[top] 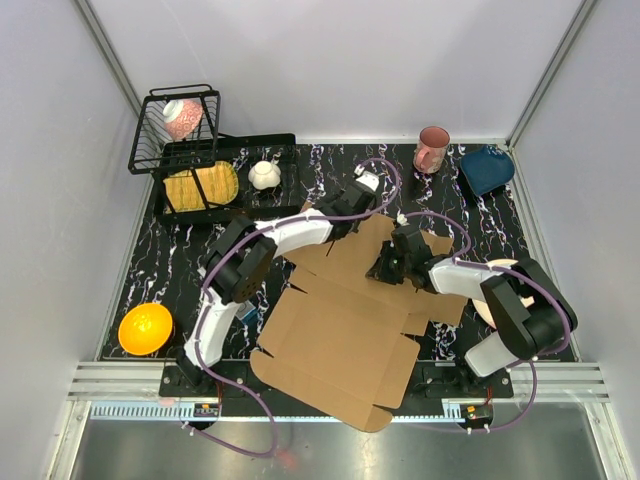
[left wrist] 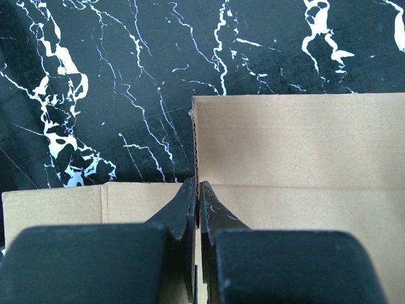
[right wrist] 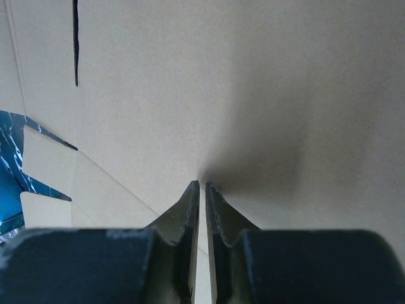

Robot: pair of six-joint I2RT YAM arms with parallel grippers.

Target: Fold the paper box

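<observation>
The paper box (top: 340, 340) lies mostly flat, unfolded, from desk (top: 170, 270) centre to 6 o'clock, overhanging the near edge. Left gripper (left wrist: 198, 190): clenched on a flap edge at the sheet's 12 o'clock, probably to raise it. Right gripper (right wrist: 202, 187): fingers nearly together, tips pressing the panel at 2 o'clock, probably anchoring it.

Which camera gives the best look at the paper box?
Top external: nearly all of the paper box shows, outline and flaps, apart from what the arms cover. Left wrist shows only a corner of it; right wrist only a stretch with slots and a crease, close up.
</observation>
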